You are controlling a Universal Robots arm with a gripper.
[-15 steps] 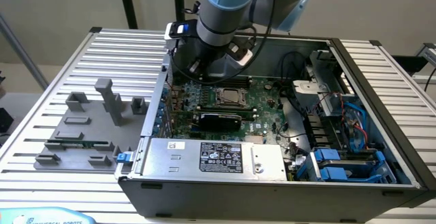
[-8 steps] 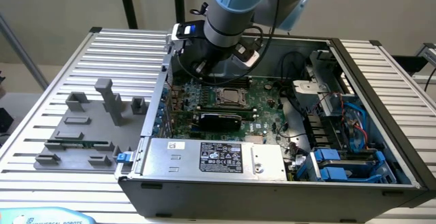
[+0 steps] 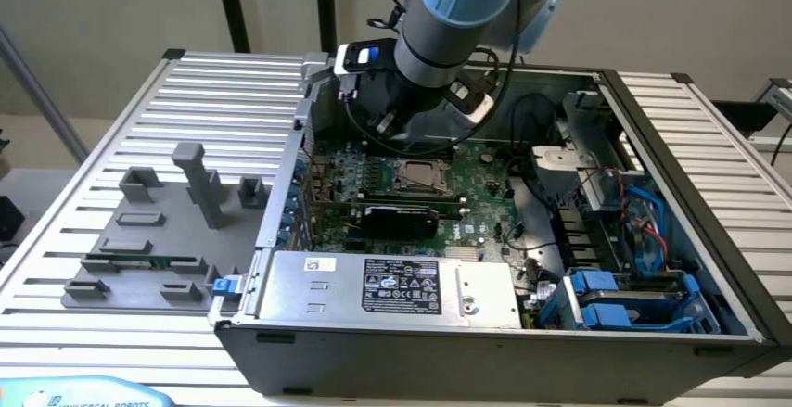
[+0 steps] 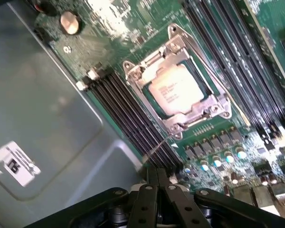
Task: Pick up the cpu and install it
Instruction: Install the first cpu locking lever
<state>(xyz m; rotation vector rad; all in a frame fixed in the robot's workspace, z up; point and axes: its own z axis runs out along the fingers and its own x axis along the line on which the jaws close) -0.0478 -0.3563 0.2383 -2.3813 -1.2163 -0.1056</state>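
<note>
the cpu (image 4: pixel 176 91) already lies in its socket (image 4: pixel 178 88) on the motherboard (image 3: pixel 409 189), inside the open computer case (image 3: pixel 495 333) that stands on the slatted counter (image 3: pixel 136 110). in the wrist view its silvery top sits square within the metal socket frame, flat and level as far as can be told, with the memory slots (image 4: pixel 128 114) running alongside it. in the exterior view the socket shows near the middle of the board, towards the far edge of the counter.

the arm (image 3: pixel 440 27) hangs over the far side of the case, above the board. the pincer (image 4: pixel 157 190) holds nothing: its dark fingers (image 4: pixel 152 178) are drawn together, tips meeting, with no chip between them, and it hovers clear of the socket, not touching it.

judging from this, the picking up and the placing look done, since the chip rests in its seat and the pincer is empty. whether the frame's retaining latch is locked down cannot be told. on the near left part of the counter the grey fixture blocks (image 3: pixel 198 180) and the green memory stick (image 3: pixel 143 263) lie untouched.
</note>
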